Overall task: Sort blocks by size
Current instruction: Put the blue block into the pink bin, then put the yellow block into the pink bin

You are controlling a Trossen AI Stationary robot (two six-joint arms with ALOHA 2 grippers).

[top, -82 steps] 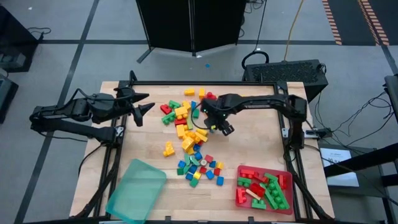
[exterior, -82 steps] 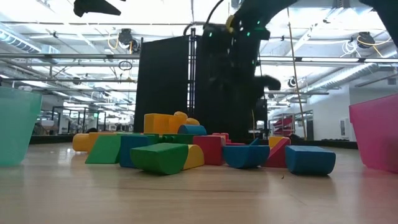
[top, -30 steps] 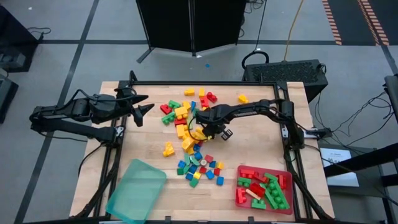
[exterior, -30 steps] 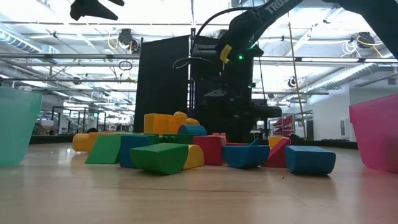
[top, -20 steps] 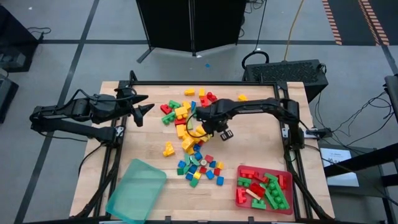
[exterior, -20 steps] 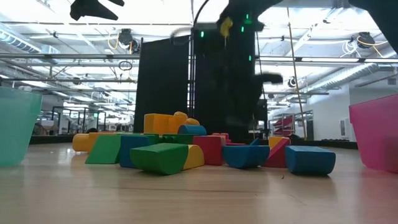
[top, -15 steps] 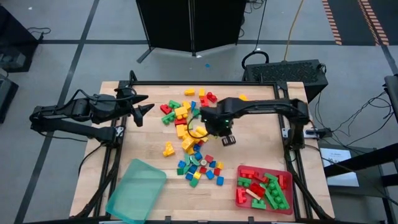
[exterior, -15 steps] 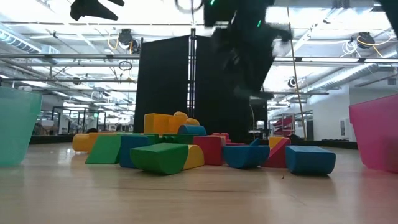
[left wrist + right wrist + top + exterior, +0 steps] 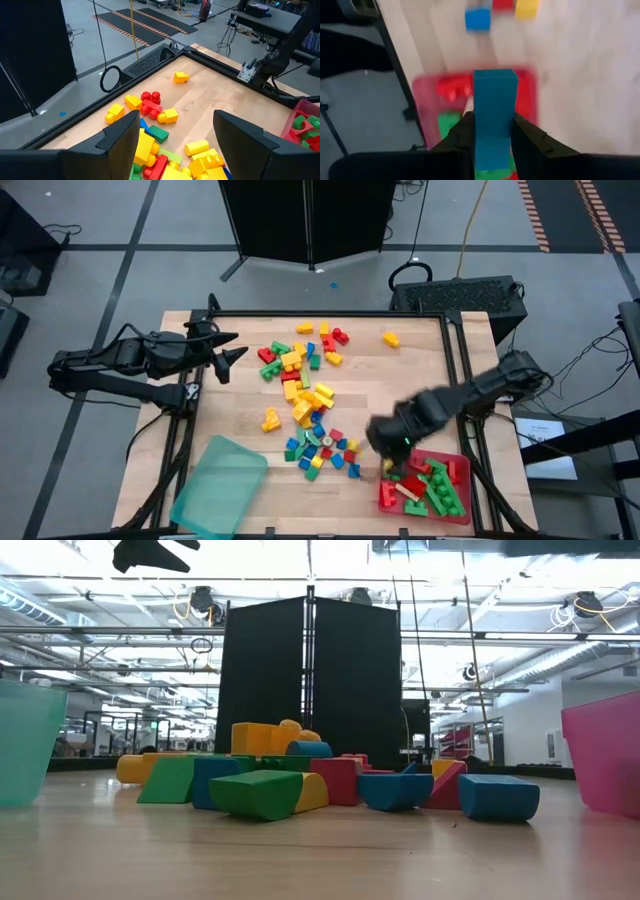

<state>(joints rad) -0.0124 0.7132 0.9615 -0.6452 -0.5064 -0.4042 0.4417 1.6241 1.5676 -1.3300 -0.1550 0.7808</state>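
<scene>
Blocks [image 9: 305,395] lie scattered over the middle of your wooden table [image 9: 420,370], a loose pile of red, yellow, green and blue pieces, with one yellow block [image 9: 390,338] off alone near the far right edge. More red and green blocks already sit in the red tray [image 9: 462,468] at the near right corner. The teal tray [image 9: 218,485] rests at the near left corner, well apart from the pile.

Your right gripper [image 9: 390,468] hovers at the far-left rim of the red tray, with the last small blocks of the pile just beside it. Its fingers are clamped on an oblong blue block [image 9: 494,112]. Only the right wrist view shows you this grip: the blue block stands upright between the two dark fingers, with the red tray straight beyond it. From above, the arm is blurred and hides what it carries.

Your left gripper [image 9: 228,350] waits above the table's left edge, fingers spread wide and holding nothing. Its wrist view looks across the far end of the pile toward the lone yellow block.

The low view gives you something else: the pile seen from the side, a green block [image 9: 255,793] and blue blocks in front, the teal tray wall at one edge, the red tray wall at the other, and black screens [image 9: 315,680] in the room behind.
</scene>
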